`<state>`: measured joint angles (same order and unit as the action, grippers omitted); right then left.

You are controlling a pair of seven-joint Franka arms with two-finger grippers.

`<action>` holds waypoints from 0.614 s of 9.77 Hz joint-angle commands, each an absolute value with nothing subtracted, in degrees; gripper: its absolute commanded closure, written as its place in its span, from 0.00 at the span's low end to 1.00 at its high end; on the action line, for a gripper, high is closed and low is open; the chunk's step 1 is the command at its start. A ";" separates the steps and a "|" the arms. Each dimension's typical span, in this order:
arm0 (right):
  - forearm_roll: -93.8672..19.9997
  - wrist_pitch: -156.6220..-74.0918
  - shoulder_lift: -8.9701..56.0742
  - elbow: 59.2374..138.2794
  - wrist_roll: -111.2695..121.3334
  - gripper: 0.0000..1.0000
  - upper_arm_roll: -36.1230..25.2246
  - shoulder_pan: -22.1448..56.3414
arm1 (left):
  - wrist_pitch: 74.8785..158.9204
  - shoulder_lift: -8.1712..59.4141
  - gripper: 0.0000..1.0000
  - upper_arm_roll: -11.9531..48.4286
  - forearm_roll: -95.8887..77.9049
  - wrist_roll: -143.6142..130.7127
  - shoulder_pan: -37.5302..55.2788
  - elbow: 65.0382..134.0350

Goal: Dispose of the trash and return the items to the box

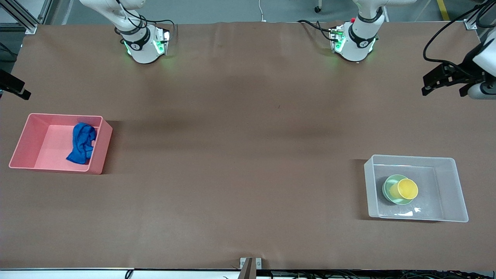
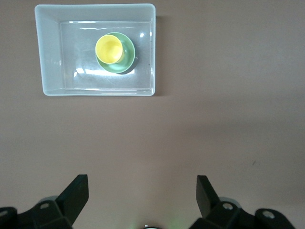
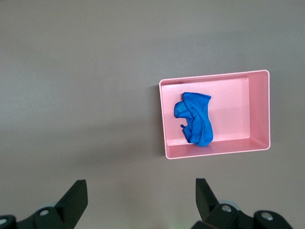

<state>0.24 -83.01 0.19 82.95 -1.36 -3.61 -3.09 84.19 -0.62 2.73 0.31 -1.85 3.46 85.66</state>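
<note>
The front view looks down from high across the brown-covered bench [image 1: 248,155], facing both arm bases. The left wrist view looks straight down from well above at the translucent clear plastic bin [image 2: 95,88], the right wrist view likewise at the pink opaque rectangular bin [image 3: 259,112]; the front view shows both.

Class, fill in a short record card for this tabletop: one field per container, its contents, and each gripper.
Pink bin: opaque pink rectangular bin toward the right arm's end of the table
Pink bin contents: crumpled bright blue cloth
Clear box: translucent plastic box toward the left arm's end
Clear box contents: small yellow plastic cup sitting in a pale mint-green bowl
Left gripper: open, empty, above bare table, moving
Right gripper: open, empty, above bare table, waiting
</note>
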 commanded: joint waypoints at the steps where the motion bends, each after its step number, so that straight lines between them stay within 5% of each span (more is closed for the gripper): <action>1: 0.26 -83.23 1.31 82.27 -1.32 0.00 -3.25 -3.78 | 84.20 -1.23 0.00 3.60 0.44 -2.02 3.08 88.24; 6: 0.78 -81.83 1.14 82.52 -2.20 0.00 -2.38 -2.74 | 84.20 -0.88 0.00 3.52 0.44 -1.93 3.08 88.24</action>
<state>0.23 -82.96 1.12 82.89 -1.40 -3.46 -3.45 84.19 -0.62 3.34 0.31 -1.86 3.32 85.93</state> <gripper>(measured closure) 0.000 0.000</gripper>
